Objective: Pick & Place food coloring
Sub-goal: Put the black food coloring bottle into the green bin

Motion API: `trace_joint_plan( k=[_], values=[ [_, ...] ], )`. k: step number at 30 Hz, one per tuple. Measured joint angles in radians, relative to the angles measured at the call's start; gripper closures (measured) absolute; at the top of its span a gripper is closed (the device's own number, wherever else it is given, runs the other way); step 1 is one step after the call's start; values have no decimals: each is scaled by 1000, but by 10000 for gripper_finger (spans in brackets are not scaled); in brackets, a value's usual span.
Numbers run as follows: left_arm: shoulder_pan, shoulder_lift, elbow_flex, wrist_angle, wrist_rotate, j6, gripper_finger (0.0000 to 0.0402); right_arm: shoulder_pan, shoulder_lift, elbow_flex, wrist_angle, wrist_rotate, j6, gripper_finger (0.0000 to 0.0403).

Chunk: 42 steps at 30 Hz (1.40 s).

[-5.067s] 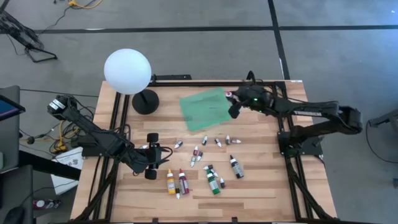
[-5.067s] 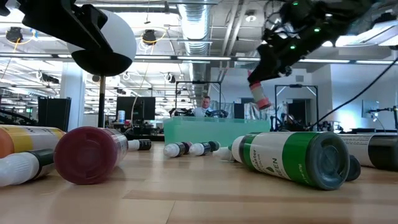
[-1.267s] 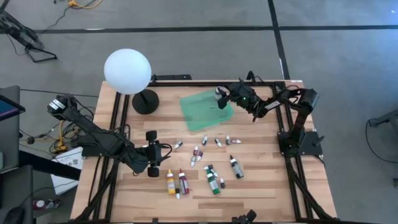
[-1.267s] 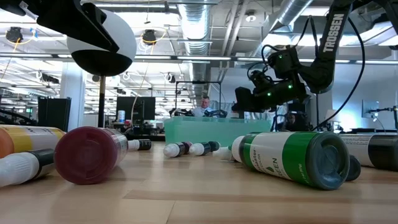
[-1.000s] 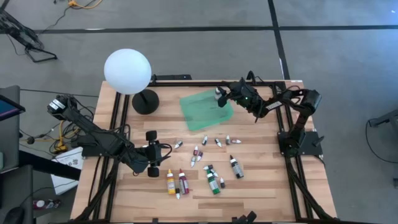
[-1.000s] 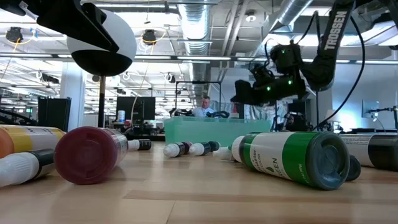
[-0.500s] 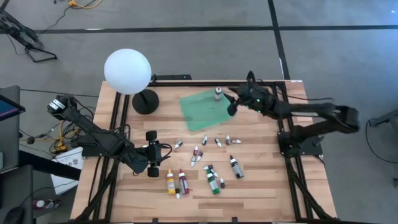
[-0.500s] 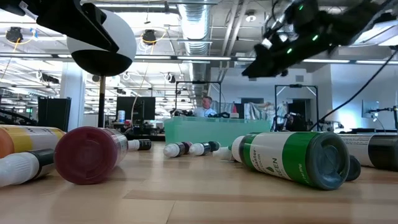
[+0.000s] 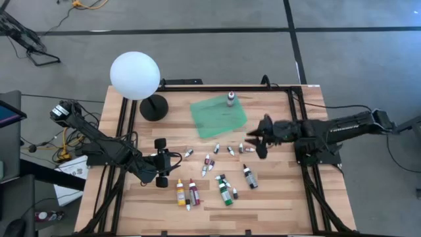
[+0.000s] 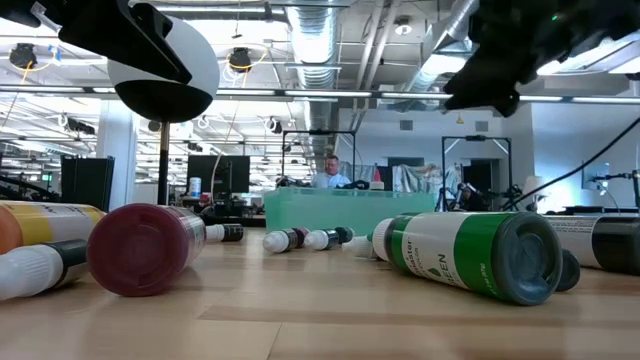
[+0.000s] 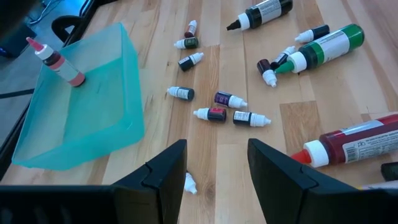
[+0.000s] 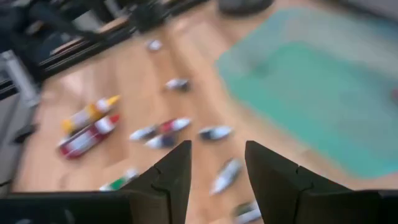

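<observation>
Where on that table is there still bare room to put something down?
Bare wood runs along the near edge below the yellow bottle, and in the corner right of the green tray. The tray holds one bottle. It is crowded mid-table, around the small droppers.

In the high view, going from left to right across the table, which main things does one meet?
Left gripper → yellow bottle → red bottle → green bottle → dark bottle → right gripper.

Bright, even light; right-wrist motion blur.
</observation>
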State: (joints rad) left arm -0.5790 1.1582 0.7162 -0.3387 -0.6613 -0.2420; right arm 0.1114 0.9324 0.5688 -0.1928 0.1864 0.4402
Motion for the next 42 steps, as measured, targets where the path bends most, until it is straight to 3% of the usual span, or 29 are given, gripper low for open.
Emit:
trace_joint_plan(
  k=[6,11,23,29,42],
  values=[
    [0,0,0,8,0,1,236,140,100,30,-51,-1,178,265],
    [0,0,0,12,0,4,236,194,249,169,-256,-16,312,254],
    [0,0,0,16,10,11,236,142,657,578,-689,-221,347,187],
    [0,0,0,16,10,11,236,99,777,630,-733,-325,298,156],
    [0,0,0,14,11,22,236,76,842,631,-758,-351,276,152]
  ],
)
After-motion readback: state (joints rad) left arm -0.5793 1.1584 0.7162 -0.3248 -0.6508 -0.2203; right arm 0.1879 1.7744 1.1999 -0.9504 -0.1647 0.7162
